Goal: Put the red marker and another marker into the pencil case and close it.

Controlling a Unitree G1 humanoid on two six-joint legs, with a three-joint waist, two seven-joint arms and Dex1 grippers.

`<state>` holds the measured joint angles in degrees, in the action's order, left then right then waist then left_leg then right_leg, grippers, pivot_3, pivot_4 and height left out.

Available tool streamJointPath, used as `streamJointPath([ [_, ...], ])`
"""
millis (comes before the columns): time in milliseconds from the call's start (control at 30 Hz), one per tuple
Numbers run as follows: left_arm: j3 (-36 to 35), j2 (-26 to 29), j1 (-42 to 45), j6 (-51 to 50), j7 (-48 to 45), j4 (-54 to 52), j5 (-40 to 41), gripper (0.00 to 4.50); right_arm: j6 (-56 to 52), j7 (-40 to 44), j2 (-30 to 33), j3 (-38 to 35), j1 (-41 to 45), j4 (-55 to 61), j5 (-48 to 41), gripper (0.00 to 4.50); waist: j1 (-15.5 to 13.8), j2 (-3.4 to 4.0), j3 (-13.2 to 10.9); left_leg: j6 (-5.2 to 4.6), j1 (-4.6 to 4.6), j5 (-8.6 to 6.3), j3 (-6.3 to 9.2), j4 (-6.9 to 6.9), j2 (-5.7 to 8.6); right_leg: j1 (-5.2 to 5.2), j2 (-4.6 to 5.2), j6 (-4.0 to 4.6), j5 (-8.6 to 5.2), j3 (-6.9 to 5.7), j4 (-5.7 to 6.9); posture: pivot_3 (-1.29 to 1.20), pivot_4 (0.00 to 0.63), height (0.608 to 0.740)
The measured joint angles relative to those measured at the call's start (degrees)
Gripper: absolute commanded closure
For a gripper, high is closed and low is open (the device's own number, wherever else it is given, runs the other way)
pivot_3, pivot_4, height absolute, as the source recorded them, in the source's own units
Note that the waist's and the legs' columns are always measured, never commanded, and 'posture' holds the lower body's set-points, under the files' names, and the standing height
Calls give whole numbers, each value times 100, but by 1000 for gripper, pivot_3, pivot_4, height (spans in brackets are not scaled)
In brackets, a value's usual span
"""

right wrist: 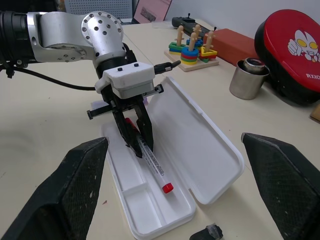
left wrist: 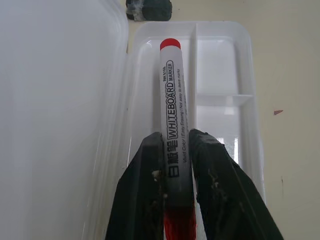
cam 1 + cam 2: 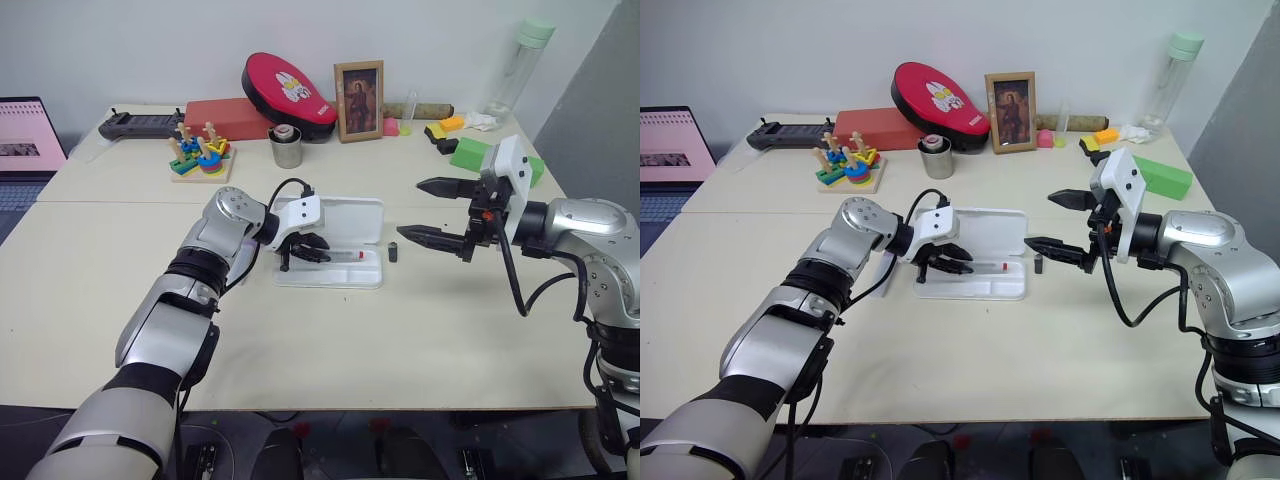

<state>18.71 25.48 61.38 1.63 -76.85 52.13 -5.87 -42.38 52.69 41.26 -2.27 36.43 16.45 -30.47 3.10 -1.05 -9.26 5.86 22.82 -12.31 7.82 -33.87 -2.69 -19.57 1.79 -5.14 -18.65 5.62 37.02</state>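
Item: red marker (image 2: 173,107) in my left gripper (image 2: 175,165), fingers around it, over pencil case (image 2: 225,65); red end visible. Right gripper (image 3: 440,212) wide, empty.

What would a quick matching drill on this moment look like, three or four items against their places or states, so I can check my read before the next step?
Things:
1. red marker
2. pencil case
3. right gripper
4. small dark cylinder

States or places:
A. open, holding nothing, above the table
B. lid swung open, flat on the table
C. on the table just beside the case's end
D. lying in the case's long compartment, between the left gripper's fingers

Pairs: 1-D, 2-B, 3-A, 4-C
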Motion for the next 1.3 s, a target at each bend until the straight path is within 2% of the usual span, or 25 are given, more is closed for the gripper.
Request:
streamJointPath([
  [233,-194,-3,-48,-373,-176,-305,222,1616,0,-4,5,0,0,-3,-9,0,-1,0,0,0,0,0,0,0,0,1,0,0,0,0,2,0,150,740],
  [333,-472,-4,-309,-1063,-364,-1198,712,1151,0,4,25,1,2,-4,-22,0,3,0,0,0,0,0,0,0,0,2,0,0,0,0,0,0,150,740],
  [367,-746,33,-653,-1823,-349,-2094,1118,929,-7,13,34,1,7,1,-46,0,15,0,0,0,0,0,1,1,-1,2,0,0,0,1,1,0,150,740],
  [433,-831,73,-786,-2214,-303,-2482,1294,648,-12,16,50,3,13,2,-54,0,17,0,0,0,-2,0,2,0,-1,3,0,0,0,-1,2,0,150,740],
  [533,-1536,243,-1627,-3751,556,-4207,1801,57,-59,21,82,-12,9,100,-158,0,68,1,1,-1,-16,0,2,0,-4,19,0,0,0,2,0,0,150,740],
  [700,-2464,257,-2823,-5776,2325,-6360,1900,5,-69,85,92,10,17,151,-238,0,25,-1,0,0,-29,1,4,-10,-4,32,-1,-4,2,0,2,0,150,740],
  [767,-2883,-208,-2949,-6529,3136,-7188,1900,5,-63,149,68,122,40,120,-238,0,-62,-10,1,1,-29,2,6,-22,-3,45,0,-13,6,-2,-3,0,150,740],
  [800,-3164,-631,-2900,-7006,3699,-7644,1893,5,-47,222,2,248,107,85,-236,0,-110,-11,2,2,-29,2,7,-27,-2,48,0,-18,10,-2,-6,0,150,740],
  [900,-3312,-1010,-2890,-7511,4458,-8122,1809,5,20,336,-97,412,248,-8,-231,0,-143,-14,4,3,-34,3,4,-32,-2,49,0,-20,14,1,-6,0,150,740],
  [967,-3395,-1261,-3044,-7660,5060,-8226,1619,5,86,409,-139,485,370,-165,-220,0,-132,-13,4,3,-38,3,3,-31,-2,49,0,-17,15,2,-5,0,150,740],
  [1100,-3395,-1305,-3495,-7641,5774,-8107,1333,5,197,504,-230,624,522,-376,-181,0,-121,-13,4,3,-37,3,2,-19,-3,41,0,-7,21,3,-5,0,150,740],
  [1300,-3310,-923,-4001,-7092,6042,-7521,1201,5,226,604,-353,796,598,-435,-157,0,-133,-13,4,4,-32,2,0,-10,-2,35,1,-3,20,2,-11,0,150,740],
])
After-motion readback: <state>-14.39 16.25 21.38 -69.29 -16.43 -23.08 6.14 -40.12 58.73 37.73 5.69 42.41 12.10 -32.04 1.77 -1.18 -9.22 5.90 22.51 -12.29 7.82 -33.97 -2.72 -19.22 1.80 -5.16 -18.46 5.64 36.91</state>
